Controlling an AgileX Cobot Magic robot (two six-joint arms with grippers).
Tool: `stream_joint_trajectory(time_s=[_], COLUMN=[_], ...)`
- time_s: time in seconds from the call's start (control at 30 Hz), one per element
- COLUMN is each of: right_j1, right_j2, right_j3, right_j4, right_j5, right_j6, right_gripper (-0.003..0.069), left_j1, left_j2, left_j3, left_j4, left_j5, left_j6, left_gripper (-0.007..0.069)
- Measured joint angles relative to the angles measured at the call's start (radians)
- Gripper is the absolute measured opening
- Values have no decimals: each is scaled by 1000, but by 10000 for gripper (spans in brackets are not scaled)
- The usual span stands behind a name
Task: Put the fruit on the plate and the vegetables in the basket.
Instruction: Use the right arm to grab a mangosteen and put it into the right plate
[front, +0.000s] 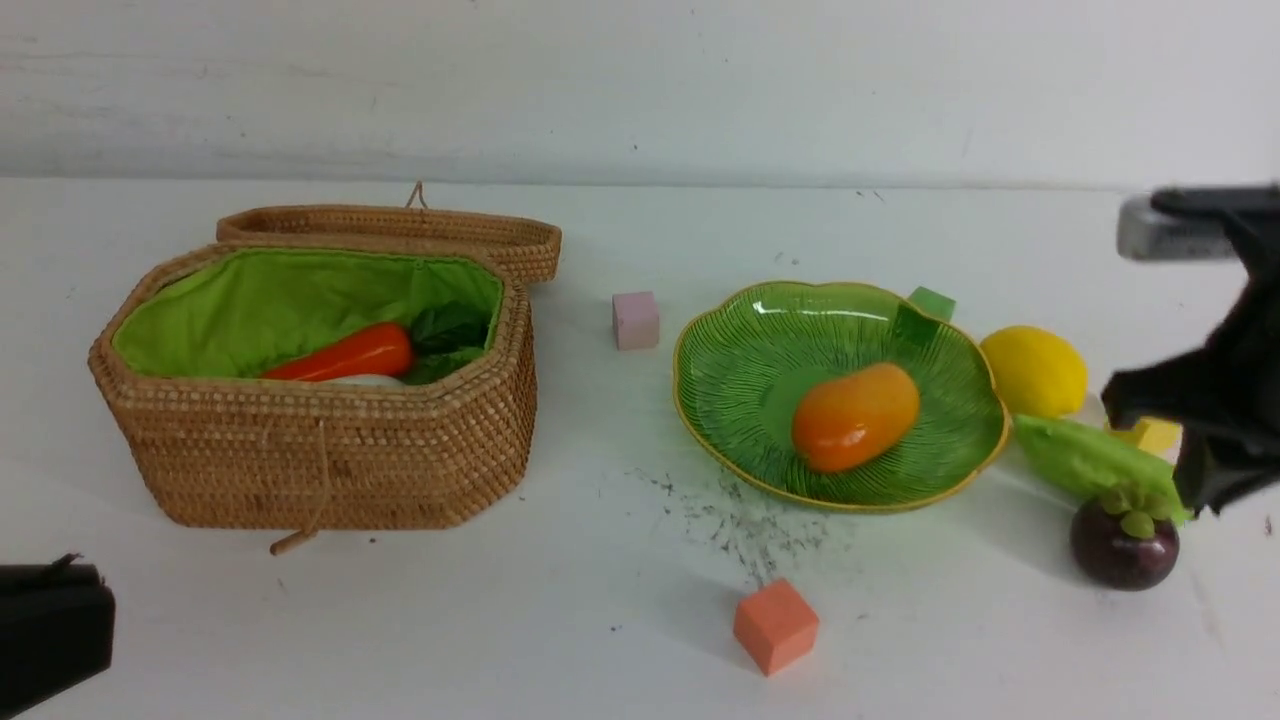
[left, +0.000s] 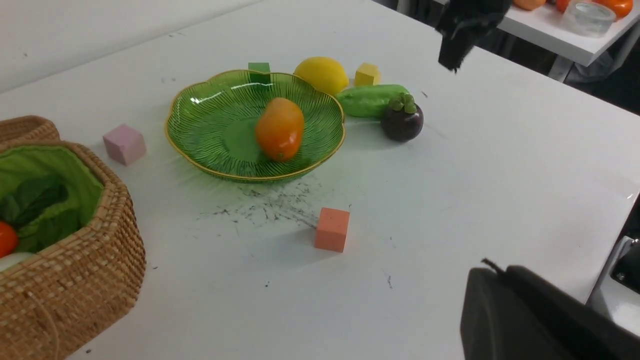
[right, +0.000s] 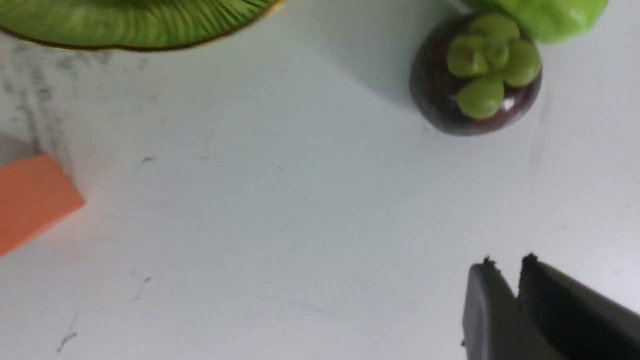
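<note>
- The right gripper (right: 506, 262) hung over bare table just short of the mangosteen (right: 475, 75). Its tips were a thin slit apart with nothing between them. My read was that it was lined up for that fruit.
- The left gripper (left: 492, 272) hung high by the near table edge, fingers pressed together and empty. I judged it was parked out of the way.
- The mango (front: 855, 417) lay on its side in the plate (front: 760, 350), near the low middle. Its long axis slanted from near-left to far-right.
- The carrot (front: 345, 355) was in the basket (front: 330, 460), tip toward the robot's left, leaves to the right. A white sliver of radish (front: 365, 381) showed beside it, and the lid (front: 400, 228) was thrown back behind.
- The lemon (front: 1035, 371) was on the table, just beside the plate's right rim.
- The gourd (front: 1090, 460) lay flat between lemon and mangosteen, its long axis running from the plate rim rightward and nearer.
- The mangosteen stood cap up. The gourd's end crowded it, though I couldn't tell if they touched.
</note>
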Motion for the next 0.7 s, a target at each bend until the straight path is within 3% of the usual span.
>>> stream_joint_trajectory(time_s=[0.07, 0.23, 0.3, 0.47, 0.7], right_j1=[-21, -66, -84, -117, -119], right_j2=[15, 74, 101, 189, 276], right_j3=[44, 79, 79, 79, 79], right_j4=[18, 39, 39, 39, 39], right_j5=[-61, -246, -282, -344, -455], right_j6=[13, 75, 112, 152, 152], right_gripper=[230, 580, 647, 672, 630], left_j1=[0, 0, 0, 0, 0], left_j2=[0, 0, 0, 0, 0], left_j3=[0, 0, 0, 0, 0], left_j4=[-1, -8, -9, -11, -13], left_j5=[0, -6, -7, -13, -13], left_j6=[6, 15, 15, 37, 44], left_gripper=[4, 7, 8, 11, 15])
